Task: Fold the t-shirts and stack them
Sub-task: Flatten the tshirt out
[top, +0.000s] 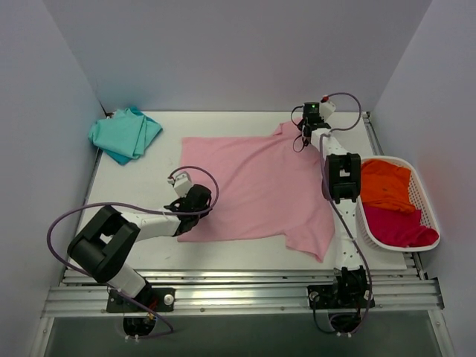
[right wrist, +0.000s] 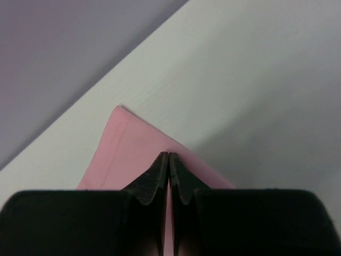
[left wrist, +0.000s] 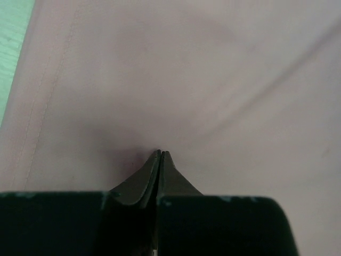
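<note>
- Pink t-shirt [top: 256, 186]: spread flat in the middle, lying sideways, lightly creased
- Teal t-shirt [top: 125, 134]: loosely folded, far left corner
- Orange t-shirt [top: 385, 184] and magenta t-shirt [top: 398, 225]: bunched side by side, far right

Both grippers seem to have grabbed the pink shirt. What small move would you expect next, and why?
Probably a small opening of both together. The left gripper is shut on the pink shirt near its left edge, the right gripper on a far corner, and the shirt lies spread flat. Releasing the pinched spots should leave the cloth lying flat.
</note>
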`<action>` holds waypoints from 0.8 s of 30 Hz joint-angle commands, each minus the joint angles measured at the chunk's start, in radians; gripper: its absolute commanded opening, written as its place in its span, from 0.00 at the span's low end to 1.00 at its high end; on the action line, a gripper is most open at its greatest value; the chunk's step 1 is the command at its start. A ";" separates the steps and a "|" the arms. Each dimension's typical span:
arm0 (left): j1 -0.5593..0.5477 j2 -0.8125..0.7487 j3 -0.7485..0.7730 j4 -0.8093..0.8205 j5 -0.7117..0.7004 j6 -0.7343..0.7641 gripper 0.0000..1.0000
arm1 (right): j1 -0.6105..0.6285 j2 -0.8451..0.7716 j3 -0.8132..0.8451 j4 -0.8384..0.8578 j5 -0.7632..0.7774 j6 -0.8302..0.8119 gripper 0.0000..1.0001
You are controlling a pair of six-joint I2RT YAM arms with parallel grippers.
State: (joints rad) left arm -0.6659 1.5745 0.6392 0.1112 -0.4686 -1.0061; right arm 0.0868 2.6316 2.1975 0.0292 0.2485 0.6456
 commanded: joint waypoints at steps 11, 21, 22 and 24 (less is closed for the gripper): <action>0.002 0.008 -0.075 -0.200 -0.073 -0.043 0.54 | -0.065 0.100 0.081 0.219 -0.150 0.016 0.67; -0.014 -0.054 0.069 -0.162 -0.162 0.099 0.94 | -0.024 -0.307 -0.318 0.445 -0.005 -0.055 0.80; -0.015 -0.070 0.088 -0.177 -0.189 0.115 0.94 | -0.009 -0.350 -0.387 0.449 0.050 -0.061 0.80; -0.015 -0.120 0.126 -0.220 -0.217 0.130 0.94 | 0.011 -0.479 -0.464 0.459 0.106 -0.093 0.80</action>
State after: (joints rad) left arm -0.6754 1.5314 0.6891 -0.0250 -0.6102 -0.9398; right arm 0.0582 2.3920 1.7905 0.4007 0.2153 0.6064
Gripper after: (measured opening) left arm 0.941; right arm 0.804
